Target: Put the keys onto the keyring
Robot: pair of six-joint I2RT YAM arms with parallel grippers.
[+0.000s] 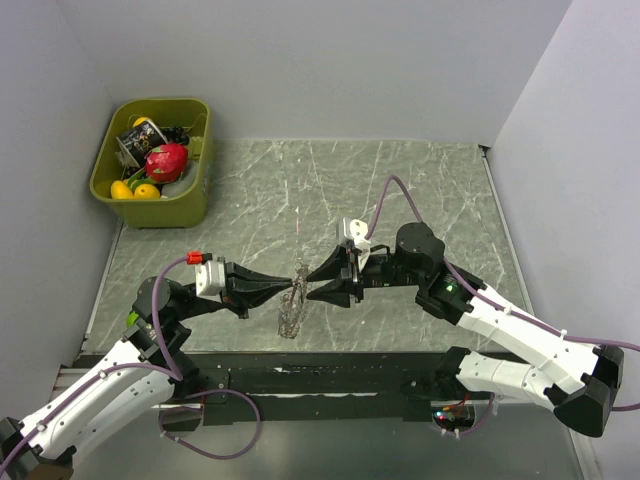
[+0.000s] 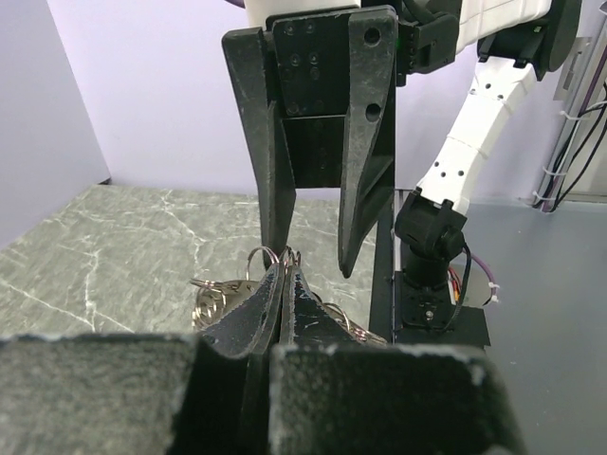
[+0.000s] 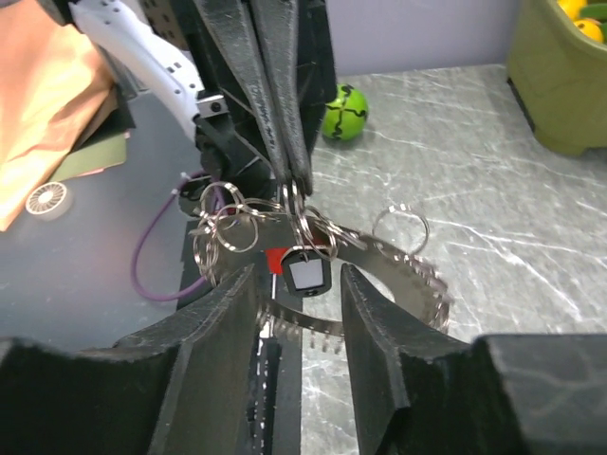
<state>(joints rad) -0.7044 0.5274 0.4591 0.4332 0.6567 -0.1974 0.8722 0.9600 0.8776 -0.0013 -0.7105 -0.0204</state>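
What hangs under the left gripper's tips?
Below the shut left gripper hang small rings and a dark, white-faced key; the toothed keyring loops round it. The right gripper's fingers hide its near part.

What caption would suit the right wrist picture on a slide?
Left gripper pinches the keyring; open right gripper straddles a small key.

No legible text, brand, number or sign. Label on can [image 1: 135, 143] in bin [image 1: 200, 192]: too small to read. White face of dark key [image 3: 305, 275]: blurred, nothing legible.
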